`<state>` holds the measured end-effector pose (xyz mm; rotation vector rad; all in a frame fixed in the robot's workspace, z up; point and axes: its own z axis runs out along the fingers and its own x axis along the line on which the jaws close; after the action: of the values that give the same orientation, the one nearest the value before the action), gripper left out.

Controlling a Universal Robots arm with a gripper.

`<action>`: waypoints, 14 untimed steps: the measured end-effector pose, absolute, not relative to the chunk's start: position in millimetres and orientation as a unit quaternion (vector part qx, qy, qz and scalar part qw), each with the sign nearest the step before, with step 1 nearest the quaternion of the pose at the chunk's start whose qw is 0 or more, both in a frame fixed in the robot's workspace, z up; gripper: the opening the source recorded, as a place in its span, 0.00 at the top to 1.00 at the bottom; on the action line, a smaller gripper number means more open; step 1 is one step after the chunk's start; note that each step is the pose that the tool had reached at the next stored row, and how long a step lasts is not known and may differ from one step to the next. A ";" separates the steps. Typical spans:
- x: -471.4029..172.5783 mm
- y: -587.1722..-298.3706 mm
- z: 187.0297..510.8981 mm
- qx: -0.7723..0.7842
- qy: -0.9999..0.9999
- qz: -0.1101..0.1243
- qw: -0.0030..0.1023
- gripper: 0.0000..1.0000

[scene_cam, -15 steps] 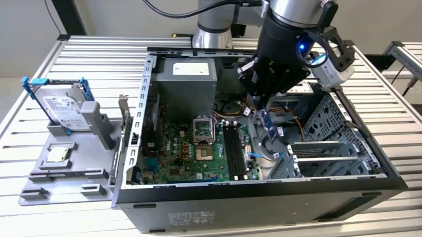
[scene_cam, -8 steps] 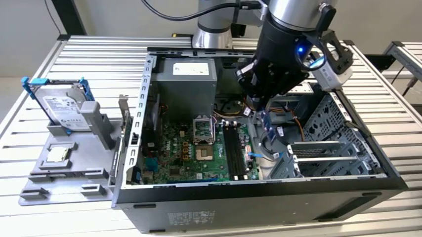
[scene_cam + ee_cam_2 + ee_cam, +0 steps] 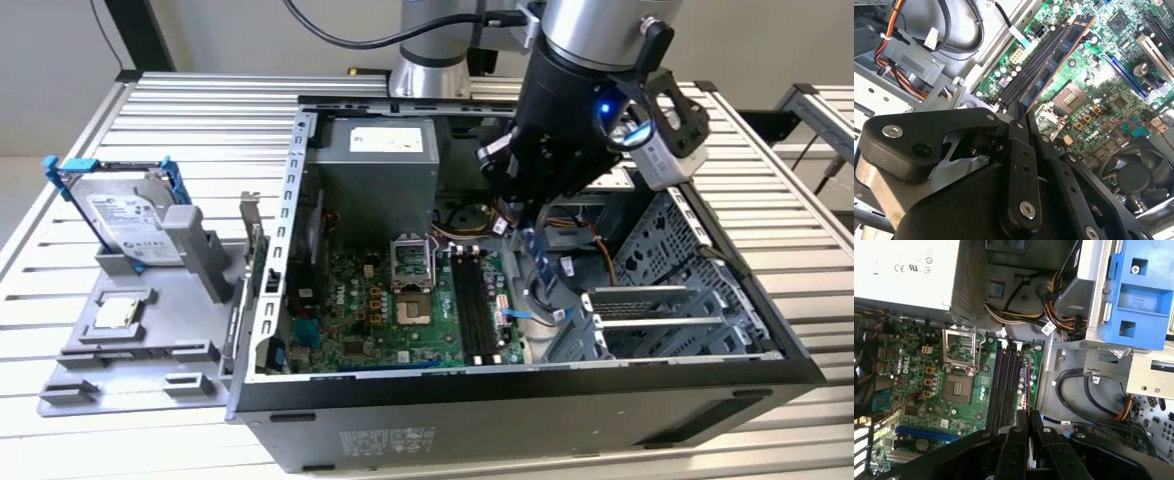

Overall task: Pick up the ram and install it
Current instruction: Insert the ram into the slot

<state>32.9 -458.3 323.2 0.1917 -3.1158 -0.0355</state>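
Observation:
My gripper [image 3: 1021, 117] is shut on the ram [image 3: 1054, 60], a long blue-green stick with black chips and an orange edge, held near its middle. In the first wrist view the ram [image 3: 1026, 385] shows edge-on as a thin line running out from between the fingers [image 3: 1016, 427]. It hangs over the motherboard, close beside the black memory slots [image 3: 1004, 385], and I cannot tell if it touches them. In the exterior view the gripper [image 3: 531, 228] is lowered into the open computer case [image 3: 534, 385], above the slots [image 3: 470, 300].
The open processor socket [image 3: 957, 387] lies beside the slots. The power supply [image 3: 380, 150] stands at the case's far end, with cables [image 3: 1064, 295] and a blue drive cage [image 3: 1139, 295] near the arm. Outside the case, a grey fixture [image 3: 134, 350] carries a hard drive [image 3: 127, 215] and a square chip [image 3: 118, 312].

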 end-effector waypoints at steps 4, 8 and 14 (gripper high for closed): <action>33.0 -458.3 318.8 0.061 -0.998 -0.011 0.010 1.00; 33.0 -458.3 313.2 0.061 -0.998 -0.011 0.010 1.00; 33.0 -458.6 302.2 0.060 -0.998 -0.011 0.009 1.00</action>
<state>33.0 -458.6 302.2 0.1880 -3.1171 -0.0355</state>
